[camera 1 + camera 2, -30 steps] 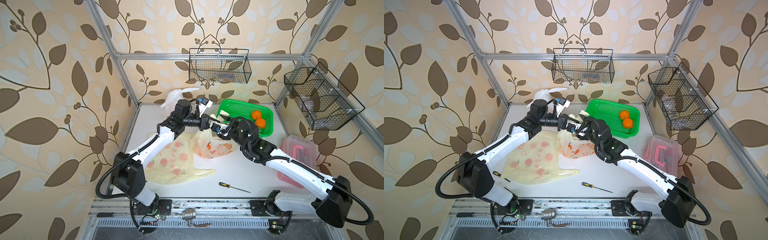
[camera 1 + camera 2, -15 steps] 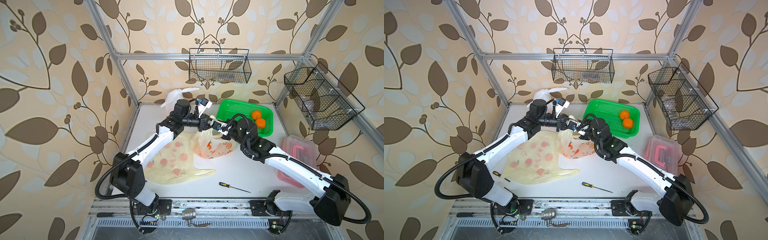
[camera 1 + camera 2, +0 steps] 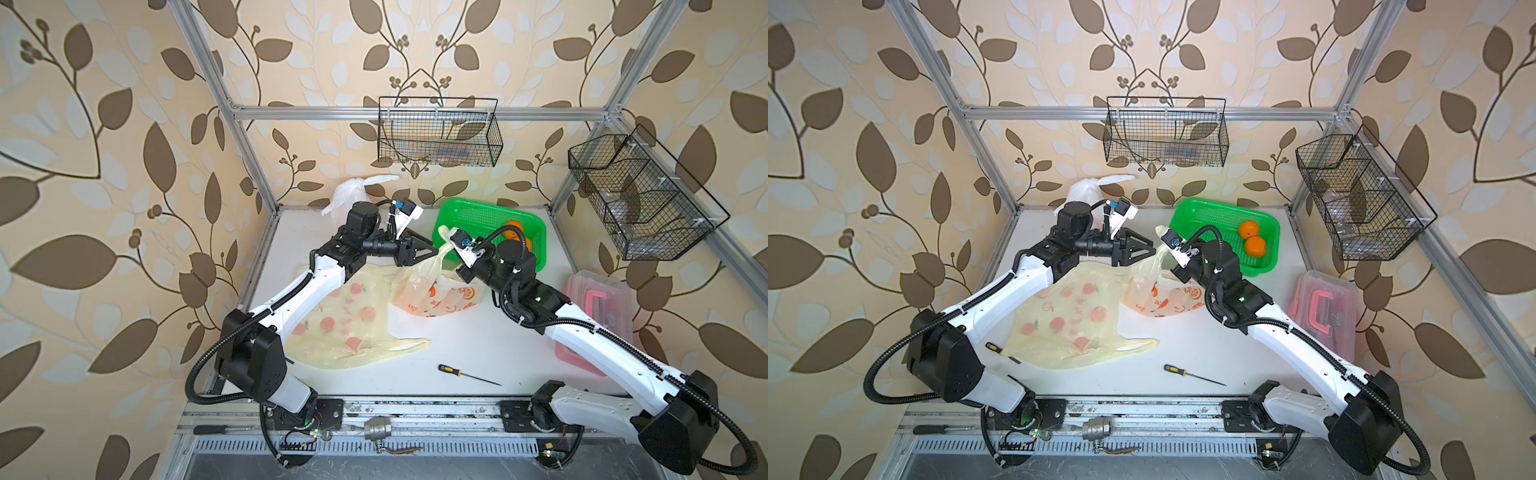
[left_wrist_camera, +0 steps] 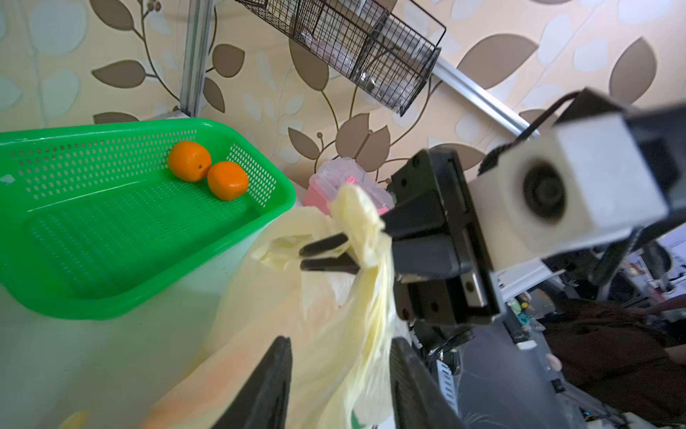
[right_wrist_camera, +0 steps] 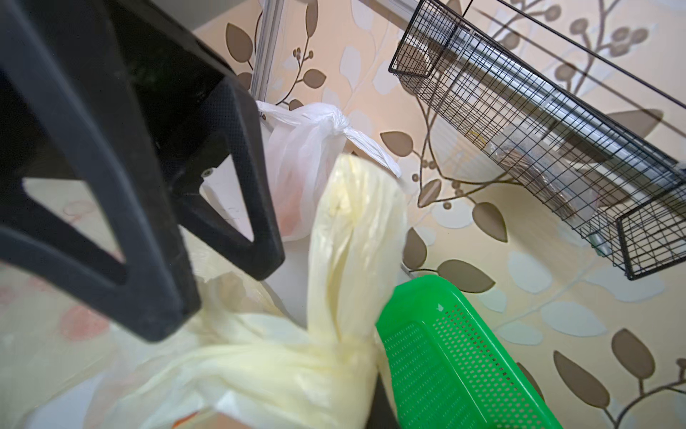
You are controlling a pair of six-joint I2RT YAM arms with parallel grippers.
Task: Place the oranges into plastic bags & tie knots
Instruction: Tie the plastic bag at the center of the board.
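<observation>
My right jaws are clenched on the twisted handle strap [image 4: 356, 223] of the filled yellow bag [image 3: 436, 297], which sits on the table [image 3: 457, 343] just beside the green basket [image 3: 478, 214]. The left wrist view shows this pinch best, because in both top views my own wrist camera covers the fingertips. My left jaws are released: that same view shows their two fingers [image 4: 271, 386] standing apart, with the strap hanging loose between them. Two oranges [image 3: 1249, 229] lie touching each other toward the right end of the basket. They are plain in a top view and in the left wrist view, but where my right arm crosses the basket only a piece of each orange [image 3: 515, 225] shows. The right wrist view best shows the knot [image 5: 336, 122] on the white bag [image 5: 300, 167] by the back wall, with something orange dim inside. A flat yellow bag [image 3: 345, 320] lies partly under my left arm. A screwdriver [image 3: 467, 374] lies near the front edge, and a second screwdriver handle [image 3: 992, 346] shows in a top view only.
</observation>
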